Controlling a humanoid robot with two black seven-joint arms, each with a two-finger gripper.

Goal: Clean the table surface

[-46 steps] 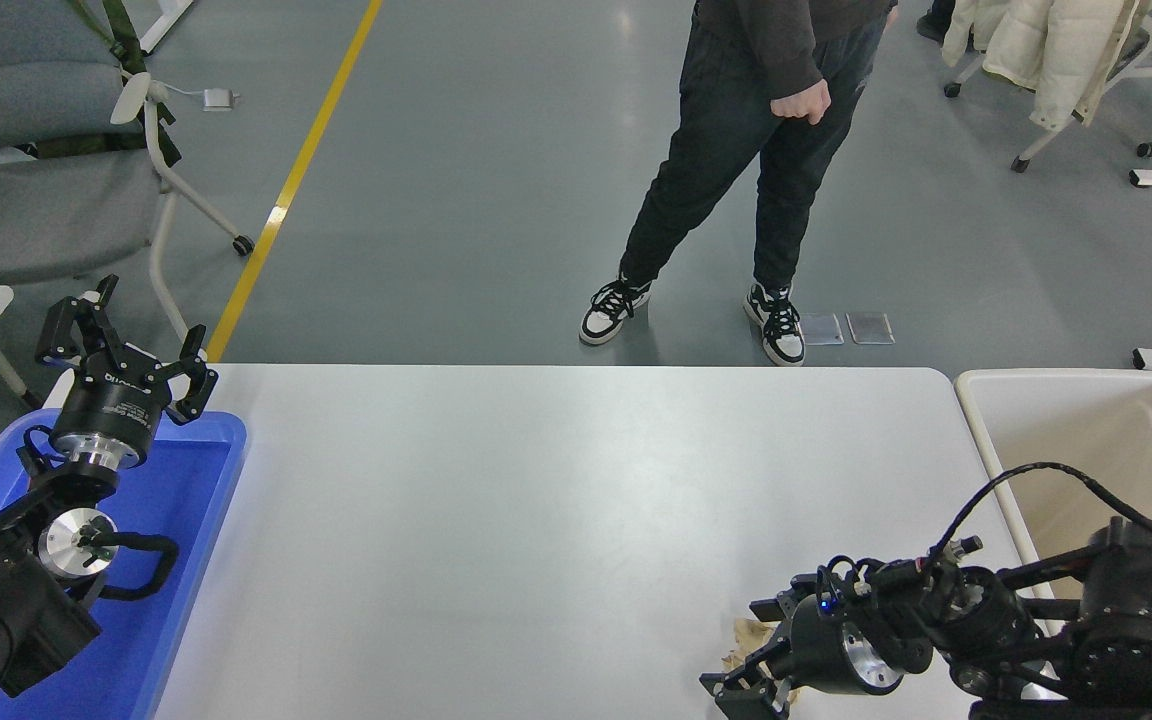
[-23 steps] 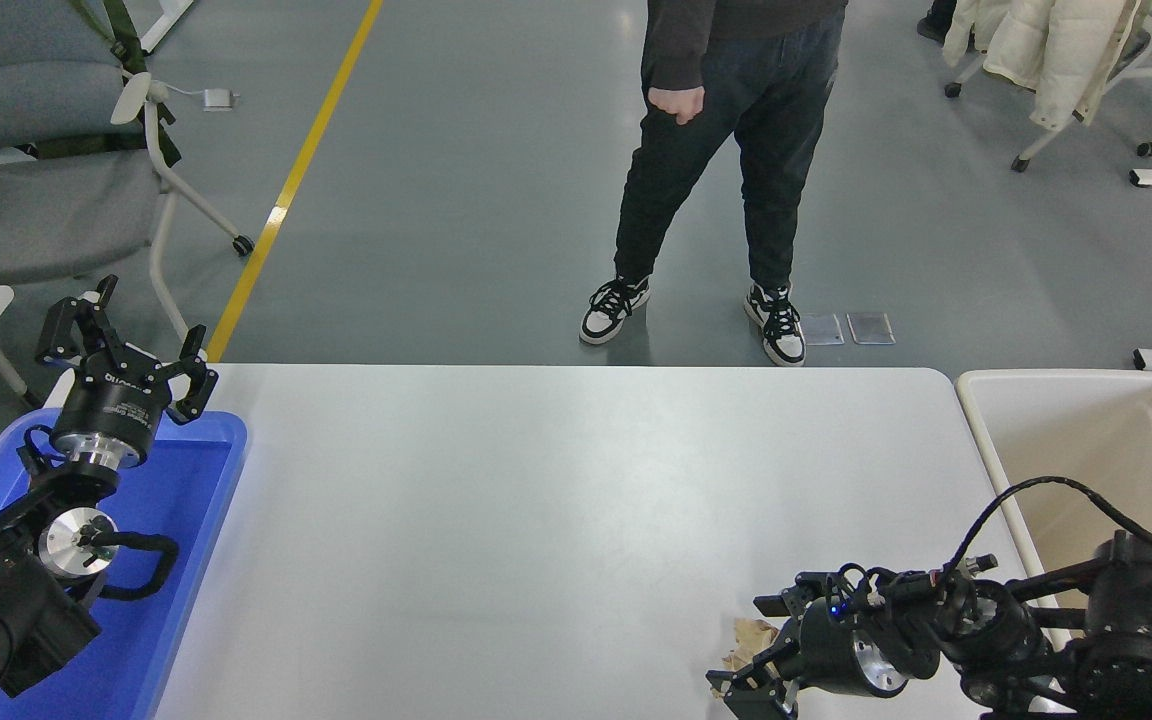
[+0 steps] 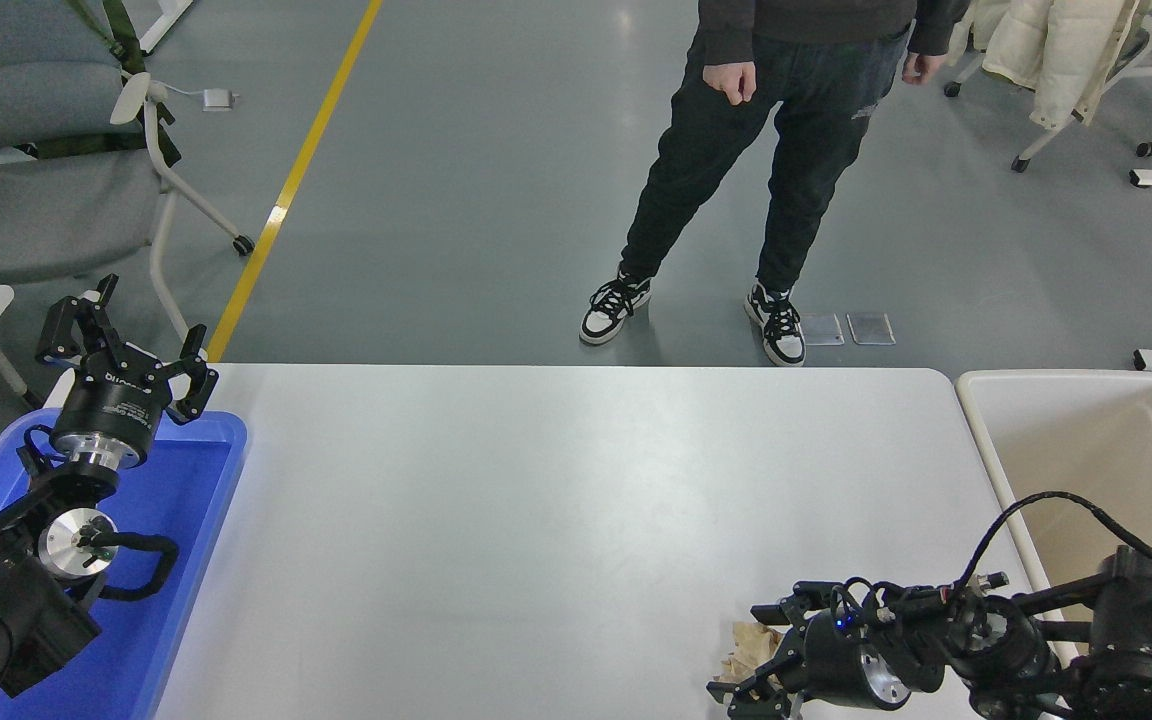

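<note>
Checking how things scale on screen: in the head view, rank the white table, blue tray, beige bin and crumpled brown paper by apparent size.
1. table surface
2. blue tray and beige bin: similar, both cropped and partly hidden by arms, so unranked
3. crumpled brown paper

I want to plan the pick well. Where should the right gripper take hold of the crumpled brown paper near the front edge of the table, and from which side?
Grip the crumpled brown paper across its raised, bunched middle, coming from above. It lies low and irregular on the table surface, so a side approach would likely push it away. The right gripper is already beside it, fingers spread.
</note>
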